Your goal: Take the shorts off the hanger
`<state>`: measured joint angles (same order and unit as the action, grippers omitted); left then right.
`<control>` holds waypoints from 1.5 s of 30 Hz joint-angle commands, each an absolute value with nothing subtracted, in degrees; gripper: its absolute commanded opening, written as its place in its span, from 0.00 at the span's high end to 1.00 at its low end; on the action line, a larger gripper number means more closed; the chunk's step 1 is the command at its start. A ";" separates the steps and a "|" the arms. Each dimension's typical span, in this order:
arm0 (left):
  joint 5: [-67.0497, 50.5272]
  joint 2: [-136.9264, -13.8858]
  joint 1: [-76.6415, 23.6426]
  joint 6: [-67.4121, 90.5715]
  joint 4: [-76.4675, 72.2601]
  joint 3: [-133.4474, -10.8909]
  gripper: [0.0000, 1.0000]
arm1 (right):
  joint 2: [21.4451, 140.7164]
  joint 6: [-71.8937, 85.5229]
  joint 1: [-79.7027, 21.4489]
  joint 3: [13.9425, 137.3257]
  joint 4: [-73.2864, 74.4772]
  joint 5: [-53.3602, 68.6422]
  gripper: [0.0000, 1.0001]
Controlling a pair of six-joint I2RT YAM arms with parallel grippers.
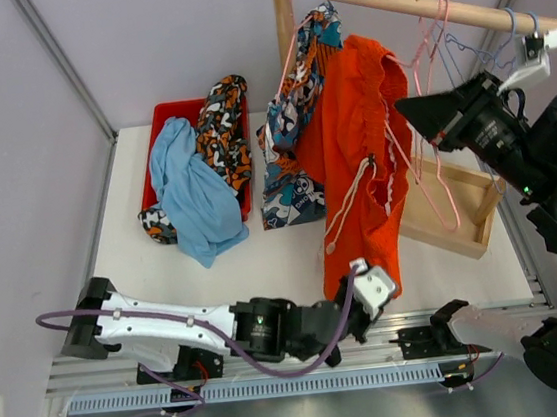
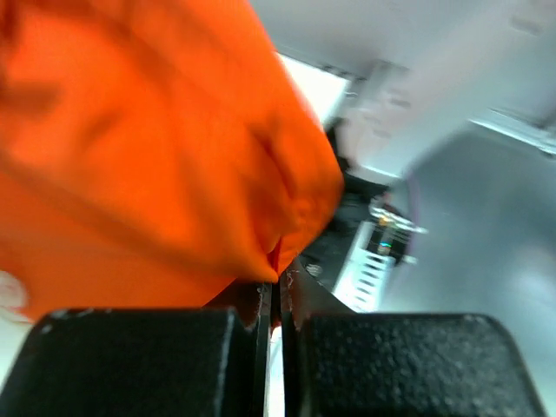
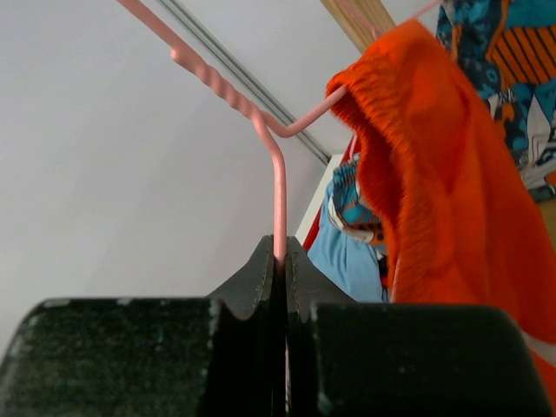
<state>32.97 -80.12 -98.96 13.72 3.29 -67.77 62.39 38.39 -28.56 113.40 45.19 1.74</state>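
The bright orange shorts (image 1: 352, 150) are on a pink hanger (image 1: 428, 45) lifted off the wooden rail (image 1: 386, 0). My left gripper (image 1: 367, 281) is shut on their bottom hem; in the left wrist view the orange fabric (image 2: 148, 148) runs into the closed jaws of this gripper (image 2: 280, 282). My right gripper (image 1: 406, 110) is shut on the pink hanger's wire (image 3: 278, 182), beside the shorts' waistband (image 3: 434, 174). The teal-orange-white wave print shorts (image 1: 295, 136) hang to the left on the rail. The light blue shorts (image 1: 191, 193) and blotched shorts (image 1: 225, 134) lie in a red bin (image 1: 162, 116). The black shorts are out of view.
A shallow wooden tray (image 1: 465, 209) lies on the table under the rail's right part. Empty blue wire hangers (image 1: 477, 50) hang on the rail near my right arm. The rail's wooden post (image 1: 284, 17) stands behind the hanging shorts.
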 commanded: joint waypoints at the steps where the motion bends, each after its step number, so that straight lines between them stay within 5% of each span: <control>1: 35.33 -78.22 -93.53 10.38 6.84 -76.09 1.00 | 54.86 42.52 -28.21 107.69 44.72 1.12 1.00; 7: 35.07 -79.71 -82.02 6.07 16.06 -87.61 1.00 | 45.10 47.45 -28.21 97.48 54.39 2.63 1.00; 13: 35.51 -75.86 -81.56 9.83 22.93 -86.86 1.00 | 46.22 46.24 -28.13 103.08 58.45 1.86 1.00; 17: 36.38 -69.97 -88.13 18.17 32.31 -81.22 1.00 | 52.10 41.23 -28.21 109.41 56.34 0.09 1.00; 25: 48.86 -69.70 -101.94 58.15 82.98 -83.76 1.00 | 72.21 27.35 -28.04 124.01 49.58 -8.43 1.00; 31: 50.53 -59.34 -102.05 65.21 84.11 -78.22 1.00 | 81.11 28.55 -20.32 126.30 43.33 -2.30 1.00; 37: 55.89 -53.26 -94.14 52.94 83.41 -86.46 1.00 | 83.59 30.23 -13.63 123.06 40.43 4.04 1.00; 45: 55.29 -55.11 -74.90 20.42 70.60 -101.77 1.00 | 74.99 32.52 -11.87 103.93 33.93 8.52 1.00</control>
<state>53.80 -54.63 -79.42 37.87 77.08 -97.23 79.68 31.22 -12.01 109.23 39.55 5.32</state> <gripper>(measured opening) 0.023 0.052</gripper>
